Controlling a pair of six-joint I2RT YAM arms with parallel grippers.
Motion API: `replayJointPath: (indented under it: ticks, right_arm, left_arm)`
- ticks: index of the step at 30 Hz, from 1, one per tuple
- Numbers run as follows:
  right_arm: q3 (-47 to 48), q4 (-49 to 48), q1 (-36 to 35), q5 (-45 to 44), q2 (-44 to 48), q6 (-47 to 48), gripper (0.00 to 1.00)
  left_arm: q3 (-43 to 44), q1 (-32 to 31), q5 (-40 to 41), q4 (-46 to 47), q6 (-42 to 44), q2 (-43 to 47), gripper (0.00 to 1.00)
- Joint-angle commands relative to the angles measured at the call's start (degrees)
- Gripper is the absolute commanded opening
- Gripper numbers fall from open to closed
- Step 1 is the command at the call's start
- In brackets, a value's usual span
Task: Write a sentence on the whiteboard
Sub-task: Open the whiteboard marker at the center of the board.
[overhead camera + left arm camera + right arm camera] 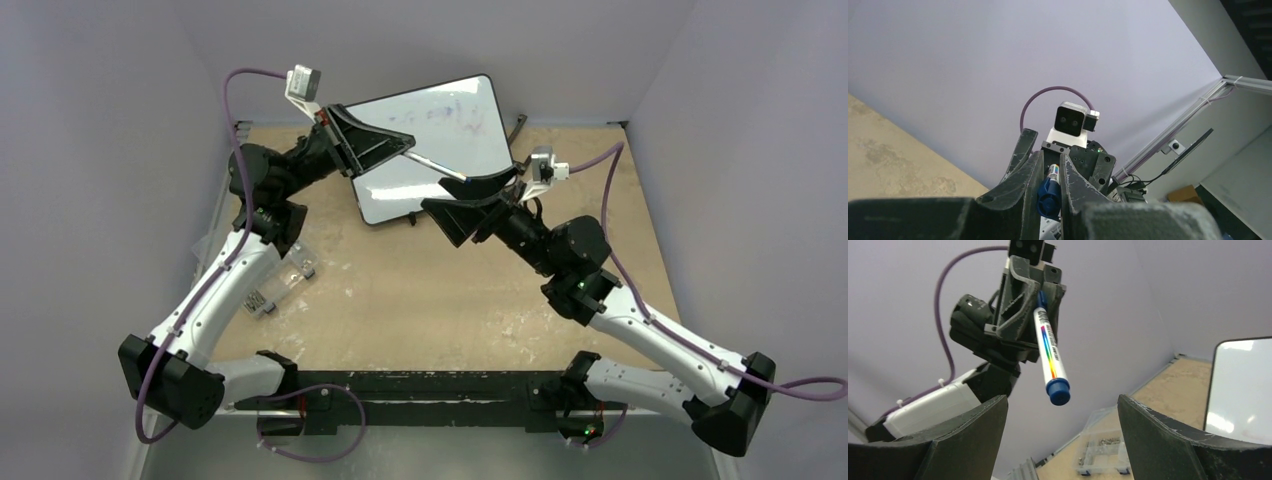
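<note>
The surface (420, 290) was seen carrying the whiteboard (455, 150) at its far middle. It was set askew, glossy and black-framed, and only faint smudges could be made out on it. Its lower part was hidden by both claws. A clear parts box (285, 285) was seen near the left arm. A blue-capped marker (1050, 352) was gripped by the left claw (405, 140) — its tail end was flanked, untouched, by the spread right claw (1060, 407).

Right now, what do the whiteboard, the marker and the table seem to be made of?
Whiteboard: glossy white panel, probably coated metal or melamine, since it mirrors light; its thin black frame is likely plastic.
Marker: smooth white plastic barrel with a printed label and a blue cap.
Table: matte tan board, perhaps plywood or particleboard, scuffed with pale patches.
</note>
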State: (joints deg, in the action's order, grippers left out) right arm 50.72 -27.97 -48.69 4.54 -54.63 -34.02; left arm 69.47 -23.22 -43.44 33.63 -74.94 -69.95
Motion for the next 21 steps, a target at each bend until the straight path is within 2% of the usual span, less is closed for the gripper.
replayJointPath:
  ticks: [1, 5, 17, 21]
  right_arm:
    - [3.7, -8.8, 0.0, 3.0, -1.0, -1.8, 0.77]
    - [4.6, -11.6, 0.0, 3.7, -2.8, -2.8, 0.68]
    - [4.8, -20.6, 0.0, 1.8, -7.3, -5.0, 0.63]
    - [5.7, -20.8, 0.0, 1.7, -8.5, -5.1, 0.6]
  left_arm:
    - [-2.5, 0.0, 4.4, 9.3, -3.1, 2.0, 0.0]
    - [-5.1, -1.0, 7.9, 13.6, -3.5, 2.7, 0.0]
    - [-9.5, -3.5, 12.4, 19.2, -3.3, 3.8, 0.0]
    - [-10.6, -4.0, 12.9, 20.2, -3.3, 4.1, 0.0]
